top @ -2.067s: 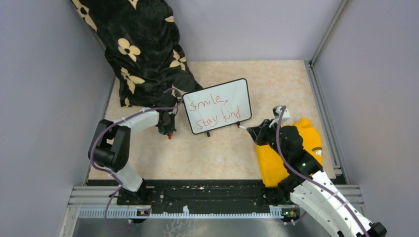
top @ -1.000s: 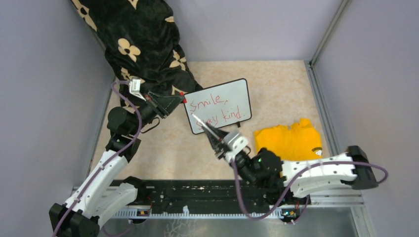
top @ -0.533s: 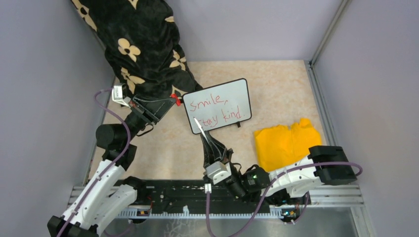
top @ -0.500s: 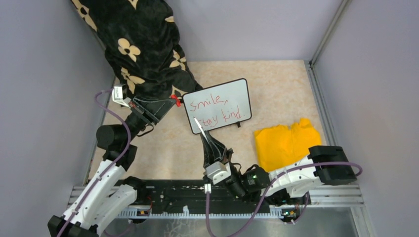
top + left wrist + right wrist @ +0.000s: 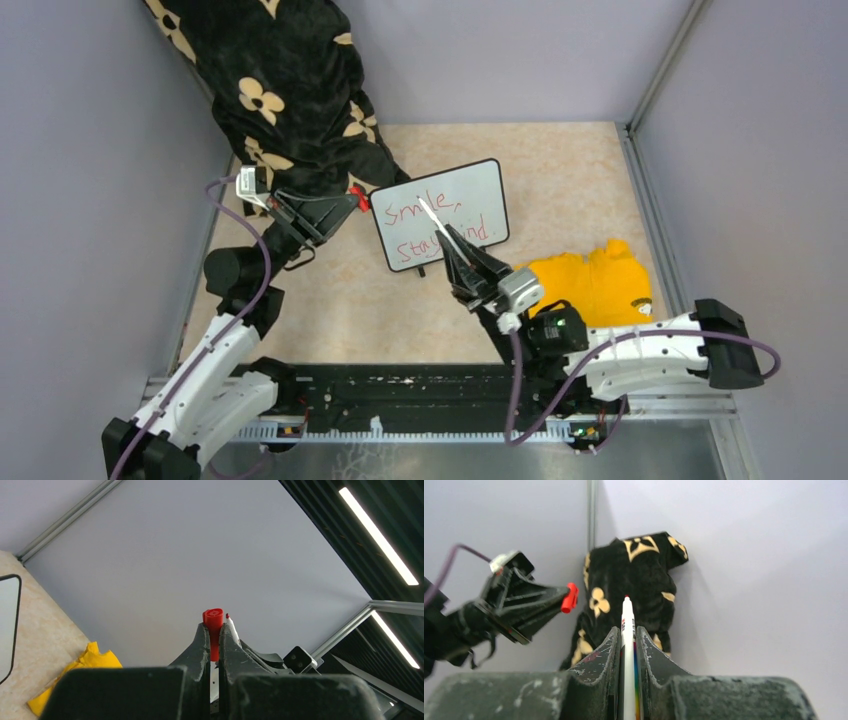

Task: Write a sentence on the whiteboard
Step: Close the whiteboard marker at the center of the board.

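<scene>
The whiteboard (image 5: 482, 188) stands tilted at mid table, and its edge shows in the left wrist view (image 5: 10, 625). The sentence (image 5: 404, 213), in red, reads "Smile, Stay kind." My right gripper (image 5: 455, 250) is shut on a white marker (image 5: 436, 224), held in the air over the board. Its red tip points up and to the left. In the right wrist view the marker (image 5: 627, 630) stands between the shut fingers (image 5: 626, 634). My left gripper (image 5: 348, 204) is shut on the red cap (image 5: 358, 198), just left of the board. The cap (image 5: 213, 625) sticks out of the fingertips (image 5: 214, 632).
A black cloth with cream flowers (image 5: 285, 95) hangs at the back left, behind the left gripper, and shows in the right wrist view (image 5: 634, 575). A yellow cloth (image 5: 600, 280) lies on the table to the right of the board. Grey walls close in three sides.
My right arm rose and swung in over the board. The marker tip went from over "Stay" up to over "Smile,". My left gripper with the cap rose high and turned.
</scene>
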{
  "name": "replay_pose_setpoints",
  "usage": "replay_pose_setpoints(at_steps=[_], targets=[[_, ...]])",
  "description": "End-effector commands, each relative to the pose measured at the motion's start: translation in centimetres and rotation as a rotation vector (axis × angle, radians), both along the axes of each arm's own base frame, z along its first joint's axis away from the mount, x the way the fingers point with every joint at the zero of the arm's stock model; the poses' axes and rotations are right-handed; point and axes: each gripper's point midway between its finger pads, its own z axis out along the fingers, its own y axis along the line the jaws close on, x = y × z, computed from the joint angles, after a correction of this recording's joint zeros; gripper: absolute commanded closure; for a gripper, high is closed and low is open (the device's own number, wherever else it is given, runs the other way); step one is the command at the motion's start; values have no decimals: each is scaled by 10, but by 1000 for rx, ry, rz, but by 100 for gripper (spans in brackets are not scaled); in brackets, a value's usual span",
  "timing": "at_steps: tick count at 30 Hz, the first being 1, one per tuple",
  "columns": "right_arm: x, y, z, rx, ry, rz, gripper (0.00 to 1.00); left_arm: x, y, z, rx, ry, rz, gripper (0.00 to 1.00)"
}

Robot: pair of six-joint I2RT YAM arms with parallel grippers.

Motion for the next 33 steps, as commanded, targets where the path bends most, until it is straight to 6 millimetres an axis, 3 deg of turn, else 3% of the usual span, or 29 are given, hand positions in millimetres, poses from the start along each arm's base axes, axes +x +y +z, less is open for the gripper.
replay_pose_setpoints(at_steps=[1,8,15,33], targets=[[-12,10,25,103,16,171,100,-10,6,43,-71,-114,0,100],[-15,19,28,57,-18,179,100,-9,-5,61,-82,-150,-85,100],[-15,22,24,58,-12,187,100,-2,-6,56,-92,-120,-70,100],[-13,15,31,107,-16,164,100,-13,-28,42,-91,-94,-130,100]])
